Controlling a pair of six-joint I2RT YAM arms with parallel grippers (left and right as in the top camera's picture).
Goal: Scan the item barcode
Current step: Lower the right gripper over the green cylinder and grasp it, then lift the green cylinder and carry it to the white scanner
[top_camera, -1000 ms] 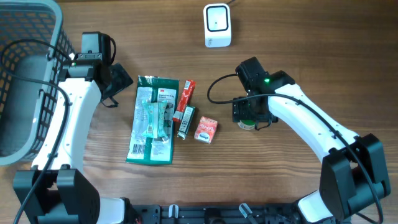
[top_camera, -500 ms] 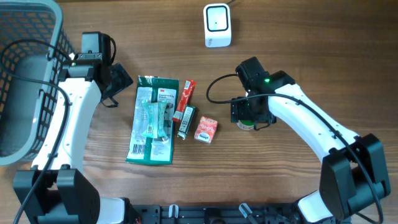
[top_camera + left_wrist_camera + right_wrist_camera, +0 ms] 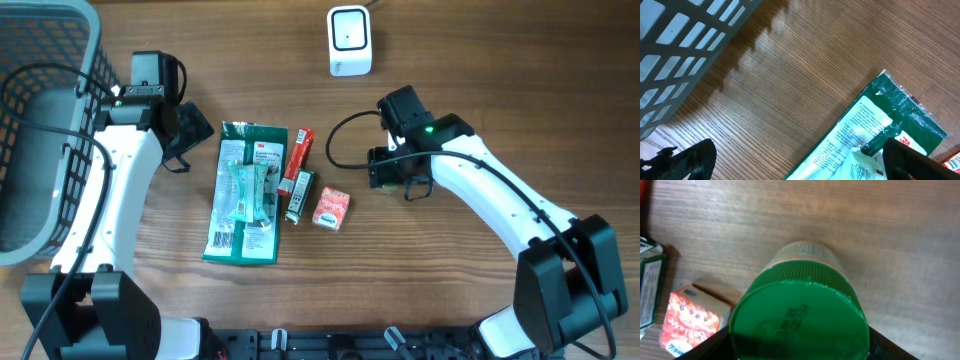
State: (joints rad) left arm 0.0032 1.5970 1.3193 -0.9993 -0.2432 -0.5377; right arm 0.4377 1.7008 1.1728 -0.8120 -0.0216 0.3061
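Observation:
A jar with a green screw lid (image 3: 800, 312) fills the right wrist view. My right gripper (image 3: 799, 347) is part open around it, a finger on each side of the lid. From overhead the right gripper (image 3: 392, 168) covers the jar, which is hidden there. The white barcode scanner (image 3: 350, 41) stands at the table's far edge, above and left of that gripper. My left gripper (image 3: 800, 161) hangs open over bare wood, at the top left corner of a green packet (image 3: 875, 135); from overhead the left gripper (image 3: 195, 131) sits left of that packet.
The green packet (image 3: 246, 195), a red tube (image 3: 297, 160), a dark tube (image 3: 299, 196) and a small red box (image 3: 331, 209) lie mid-table. The red box (image 3: 687, 322) is left of the jar. A grey wire basket (image 3: 40, 150) fills the left side.
My right gripper has partly closed around the jar and shifted up and left toward the scanner. The left arm has not moved.

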